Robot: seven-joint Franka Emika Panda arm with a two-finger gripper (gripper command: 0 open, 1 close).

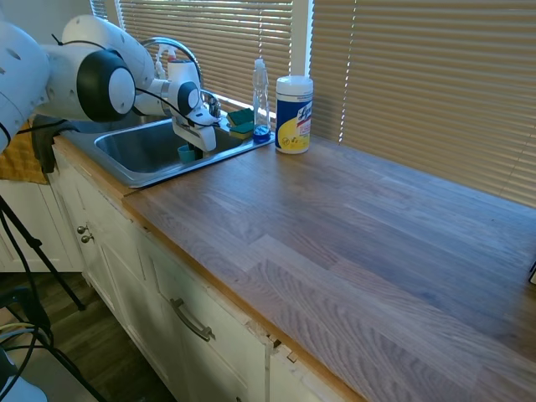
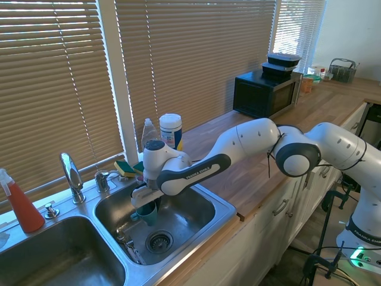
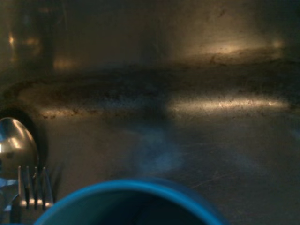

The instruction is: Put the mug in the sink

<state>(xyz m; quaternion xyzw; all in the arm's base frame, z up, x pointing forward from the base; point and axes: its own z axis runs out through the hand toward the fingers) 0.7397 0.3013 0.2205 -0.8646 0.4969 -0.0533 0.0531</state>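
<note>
The teal-blue mug [image 2: 146,213] hangs upright inside the right basin of the stainless steel sink [image 2: 208,200], just above its floor. My gripper [image 2: 144,205] is shut on the mug's rim, reaching down into the basin. From the first exterior view the mug [image 1: 186,153] shows under my gripper [image 1: 189,147] inside the sink [image 1: 134,151]. In the wrist view the mug's blue rim [image 3: 126,197] fills the bottom edge over the steel basin floor.
A spoon [image 3: 16,147] and a fork [image 3: 33,185] lie on the basin floor beside the drain [image 2: 159,241]. The chrome faucet [image 2: 71,176] stands behind the basins. A wipes canister [image 1: 294,114], a clear bottle [image 1: 261,99] and sponges [image 1: 241,122] sit at the sink's edge. A red spray bottle [image 2: 21,205] stands far left.
</note>
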